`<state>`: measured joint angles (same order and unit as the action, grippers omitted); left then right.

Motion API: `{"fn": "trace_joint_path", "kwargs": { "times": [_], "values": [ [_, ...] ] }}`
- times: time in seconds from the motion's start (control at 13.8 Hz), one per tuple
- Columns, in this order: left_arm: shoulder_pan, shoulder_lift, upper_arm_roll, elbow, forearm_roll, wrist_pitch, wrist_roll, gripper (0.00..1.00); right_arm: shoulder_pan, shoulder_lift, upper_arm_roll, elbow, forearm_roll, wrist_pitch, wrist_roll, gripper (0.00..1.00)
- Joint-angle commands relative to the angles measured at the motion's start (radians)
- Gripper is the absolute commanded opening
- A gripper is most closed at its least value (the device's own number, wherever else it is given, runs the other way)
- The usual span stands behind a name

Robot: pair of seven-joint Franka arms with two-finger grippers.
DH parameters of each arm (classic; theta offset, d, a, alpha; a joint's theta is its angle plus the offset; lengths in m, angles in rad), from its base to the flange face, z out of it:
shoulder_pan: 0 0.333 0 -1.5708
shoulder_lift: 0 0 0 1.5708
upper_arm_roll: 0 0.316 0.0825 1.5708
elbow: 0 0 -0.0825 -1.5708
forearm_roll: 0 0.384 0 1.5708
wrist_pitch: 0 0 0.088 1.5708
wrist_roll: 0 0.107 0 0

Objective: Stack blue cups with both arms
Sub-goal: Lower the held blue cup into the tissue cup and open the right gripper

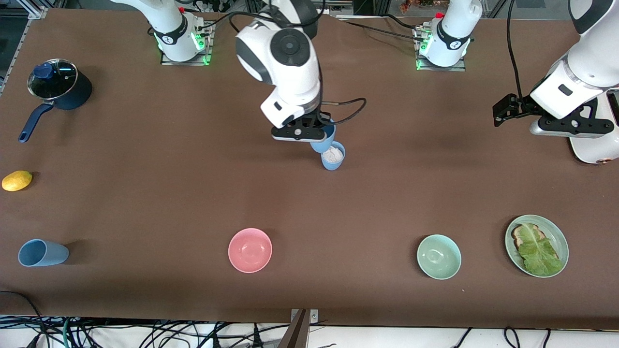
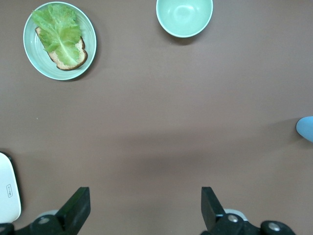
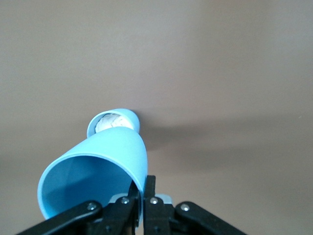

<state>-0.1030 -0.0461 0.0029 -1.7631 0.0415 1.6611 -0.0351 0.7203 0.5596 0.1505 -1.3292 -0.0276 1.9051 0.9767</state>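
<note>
My right gripper (image 1: pixel 323 127) (image 3: pixel 144 188) is shut on the rim of a sky-blue cup (image 1: pixel 323 141) (image 3: pixel 98 166), one finger inside and one outside. This cup hangs tilted, its base near but not yet over the mouth of an upright blue cup (image 1: pixel 333 157) (image 3: pixel 113 122) at the table's middle. The upright cup holds something white. Another blue cup (image 1: pixel 41 253) stands upright near the front edge at the right arm's end. My left gripper (image 1: pixel 503 112) (image 2: pixel 145 205) hangs open and empty over bare table at the left arm's end, where that arm waits.
A pink bowl (image 1: pixel 250 250), a pale green bowl (image 1: pixel 438 256) (image 2: pixel 184 17) and a plate (image 1: pixel 563 241) (image 2: pixel 29 58) with toast and lettuce stand in a row near the front edge. A lidded dark pot (image 1: pixel 58 87) and a lemon (image 1: pixel 17 180) sit at the right arm's end.
</note>
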Motion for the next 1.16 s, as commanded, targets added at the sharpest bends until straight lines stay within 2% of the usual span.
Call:
{"fn": "trace_joint_path", "kwargs": {
  "times": [0.0,1.09],
  "values": [
    [-0.006,0.011,0.003,0.025,-0.012,-0.029,0.024,1.00,0.060,0.052,-0.037,0.061,-0.028,0.021,0.066,0.00],
    [-0.006,0.012,0.002,0.025,-0.011,-0.029,0.021,1.00,0.084,0.099,-0.058,0.027,-0.058,0.117,0.088,0.00]
  ]
}}
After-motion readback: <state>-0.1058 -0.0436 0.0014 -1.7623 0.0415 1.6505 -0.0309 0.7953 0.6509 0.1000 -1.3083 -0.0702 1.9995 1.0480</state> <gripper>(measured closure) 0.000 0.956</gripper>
